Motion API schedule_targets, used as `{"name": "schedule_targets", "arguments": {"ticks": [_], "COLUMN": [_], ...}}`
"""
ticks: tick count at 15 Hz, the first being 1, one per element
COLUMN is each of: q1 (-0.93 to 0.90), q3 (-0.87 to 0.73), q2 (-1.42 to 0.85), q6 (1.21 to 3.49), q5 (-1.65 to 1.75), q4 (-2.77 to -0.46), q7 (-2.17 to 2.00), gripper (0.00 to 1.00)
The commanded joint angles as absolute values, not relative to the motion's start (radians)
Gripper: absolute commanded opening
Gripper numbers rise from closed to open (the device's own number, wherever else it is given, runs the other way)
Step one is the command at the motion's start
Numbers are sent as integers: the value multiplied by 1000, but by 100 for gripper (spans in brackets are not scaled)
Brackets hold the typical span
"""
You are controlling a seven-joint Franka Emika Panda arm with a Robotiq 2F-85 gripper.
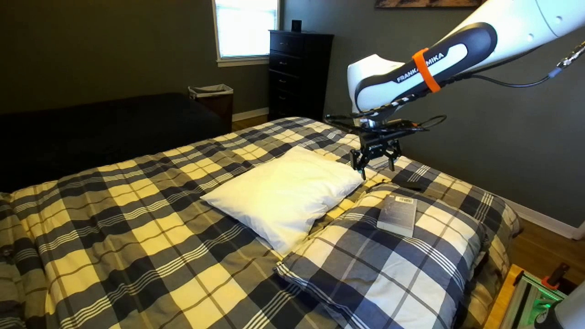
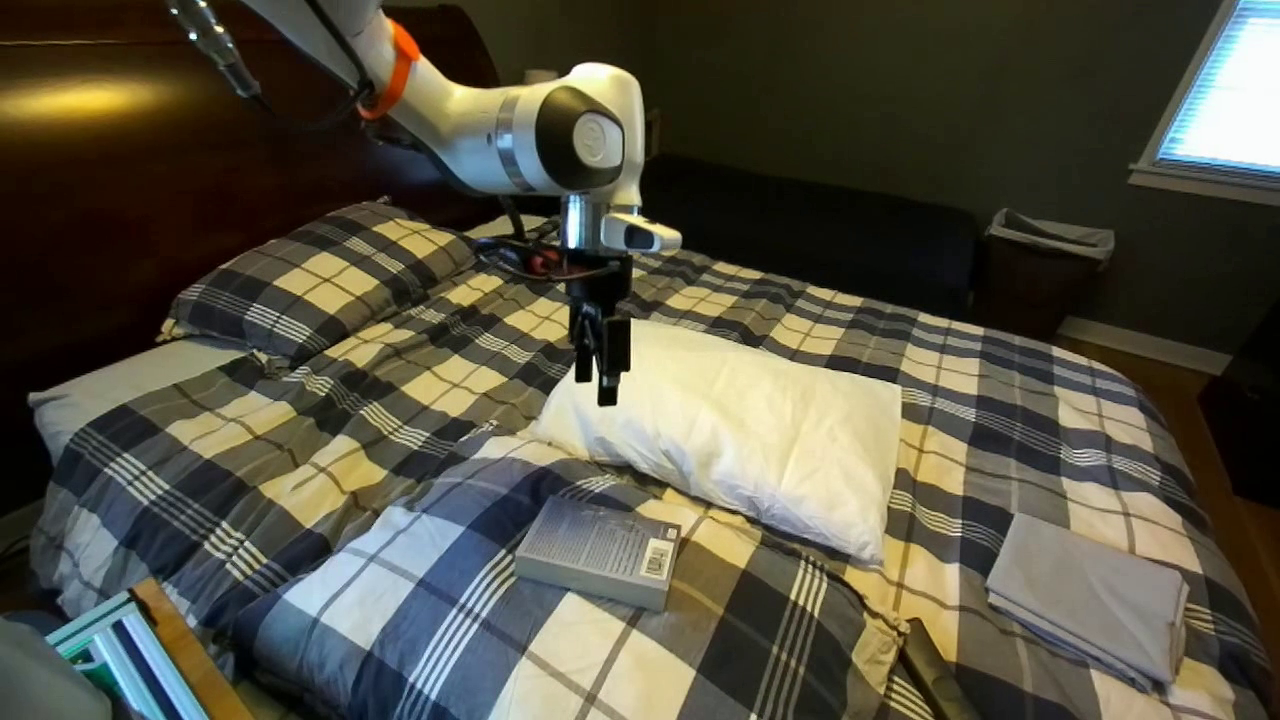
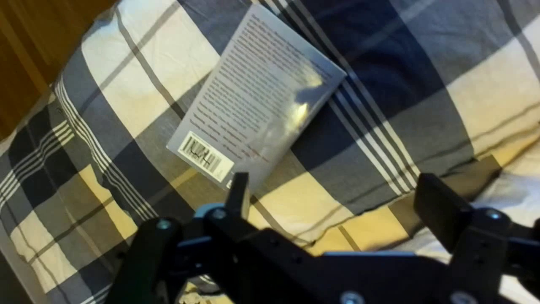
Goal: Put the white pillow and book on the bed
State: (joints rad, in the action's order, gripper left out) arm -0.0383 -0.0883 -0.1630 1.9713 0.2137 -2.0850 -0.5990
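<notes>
The white pillow lies flat on the plaid bed, in an exterior view [image 1: 283, 192] and in an exterior view [image 2: 750, 420]; its edge shows at the right of the wrist view [image 3: 517, 190]. The bed [image 1: 137, 219] fills much of both exterior views. The grey book lies barcode side up on a plaid pillow [image 1: 384, 269] beside the white pillow; the book shows in both exterior views [image 1: 397, 214] [image 2: 600, 550] and the wrist view [image 3: 257, 93]. My gripper [image 1: 378, 171] [image 2: 600, 385] [image 3: 333, 181] is open and empty, pointing down above the bed near the white pillow.
A folded grey cloth [image 2: 1090, 600] and a dark long object [image 2: 935, 670] lie on the bed past the plaid pillow. Another plaid pillow [image 2: 330, 280] rests by the wooden headboard [image 2: 100, 200]. A wood-edged stand [image 2: 190, 650] is beside the bed.
</notes>
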Motion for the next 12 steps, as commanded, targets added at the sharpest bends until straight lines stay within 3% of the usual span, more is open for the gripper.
{"name": "schedule_targets", "arguments": {"ticks": [1,5,12], "q1": [-34,-29,-32], "q3": [-78,-72,-76], "q2": [-96,-115,-159], "q6": [2049,2139,2125], "q5": [276,292,295], "q4": [-2255,-2339,-2279], "q7": [-606,-579,-623], "gripper": [100,100,100]}}
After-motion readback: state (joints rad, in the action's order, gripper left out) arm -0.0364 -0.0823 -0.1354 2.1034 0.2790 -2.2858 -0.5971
